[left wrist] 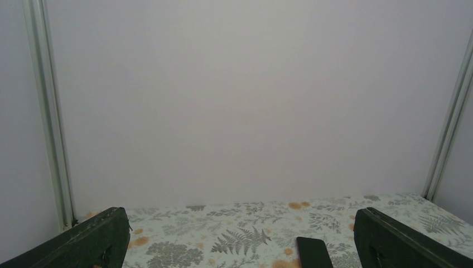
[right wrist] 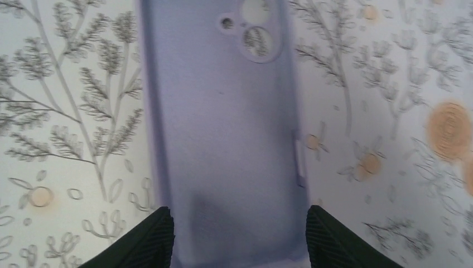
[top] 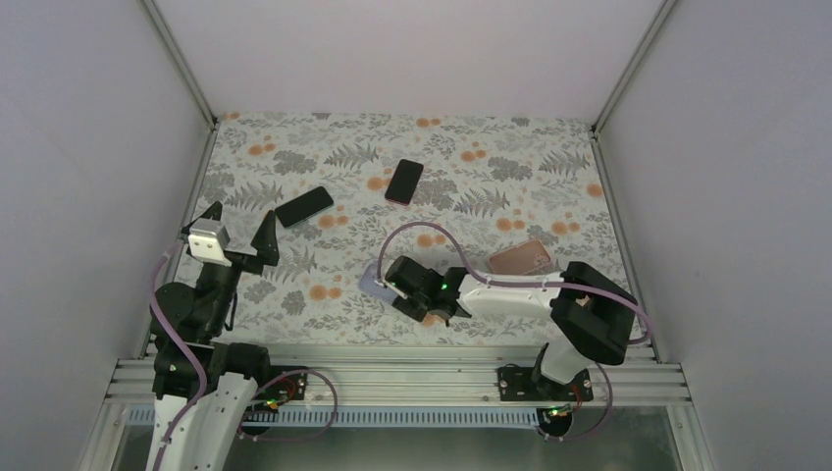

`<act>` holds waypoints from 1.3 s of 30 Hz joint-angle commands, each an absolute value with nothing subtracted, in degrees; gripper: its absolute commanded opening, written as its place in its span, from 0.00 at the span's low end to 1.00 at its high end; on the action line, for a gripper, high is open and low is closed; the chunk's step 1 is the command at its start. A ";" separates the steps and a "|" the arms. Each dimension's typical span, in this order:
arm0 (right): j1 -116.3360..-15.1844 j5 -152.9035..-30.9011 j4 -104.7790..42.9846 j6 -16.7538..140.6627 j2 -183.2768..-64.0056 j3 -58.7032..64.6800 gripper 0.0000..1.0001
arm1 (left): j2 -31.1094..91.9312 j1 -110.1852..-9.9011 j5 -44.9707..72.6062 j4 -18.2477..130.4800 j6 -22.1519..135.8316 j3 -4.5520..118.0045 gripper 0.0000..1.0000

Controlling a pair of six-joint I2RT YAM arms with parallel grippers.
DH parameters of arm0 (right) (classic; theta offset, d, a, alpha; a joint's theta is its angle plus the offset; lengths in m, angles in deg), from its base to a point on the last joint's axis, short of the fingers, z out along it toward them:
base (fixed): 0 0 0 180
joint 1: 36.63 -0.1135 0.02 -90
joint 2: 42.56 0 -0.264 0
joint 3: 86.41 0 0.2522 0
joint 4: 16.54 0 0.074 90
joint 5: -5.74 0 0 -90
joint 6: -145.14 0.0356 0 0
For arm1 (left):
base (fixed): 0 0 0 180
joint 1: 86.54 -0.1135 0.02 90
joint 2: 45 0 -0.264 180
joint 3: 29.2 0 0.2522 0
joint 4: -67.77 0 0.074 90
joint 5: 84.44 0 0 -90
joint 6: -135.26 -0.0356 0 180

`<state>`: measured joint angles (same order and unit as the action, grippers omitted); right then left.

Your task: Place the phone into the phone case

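At far left the left gripper hangs above the worktop, jaws wide apart and empty. Two dark phones lie upper centre, well apart from the lavender phone case. The case lies open side up at lower centre, with the right gripper parted astride its near end. Whether the fingers touch its rims I cannot tell. The right gripper should probably rise straight up so the case stays flat. A phone's camera end should then go to the cutout end. A pinkish flat item lies further right.
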<state>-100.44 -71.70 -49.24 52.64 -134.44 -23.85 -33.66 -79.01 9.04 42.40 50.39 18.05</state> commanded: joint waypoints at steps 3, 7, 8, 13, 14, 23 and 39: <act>-100.90 -62.80 -50.65 54.97 -131.21 -25.34 0.57 | -32.86 -78.90 8.15 43.31 49.92 17.90 1.00; -101.16 -69.63 -49.26 54.19 -129.30 -25.52 0.68 | -32.12 -78.88 8.07 43.20 49.96 17.95 1.00; -101.40 -71.03 -48.99 54.12 -129.08 -25.51 0.72 | -32.06 -78.89 8.05 43.21 50.01 18.00 1.00; -104.16 -72.77 -48.28 54.50 -130.48 -25.75 0.82 | -31.99 -78.92 7.72 43.15 49.92 17.96 1.00; -104.52 -72.48 -48.28 54.75 -131.23 -25.79 0.83 | -31.99 -78.92 7.65 43.15 49.92 17.96 1.00; -105.18 -63.88 -48.96 57.15 -135.72 -26.09 0.90 | -31.74 -78.90 7.40 43.03 50.00 17.96 1.00; -103.16 -50.61 -46.99 59.81 -134.12 -28.41 0.98 | -27.88 -78.90 3.67 41.92 50.46 18.50 1.00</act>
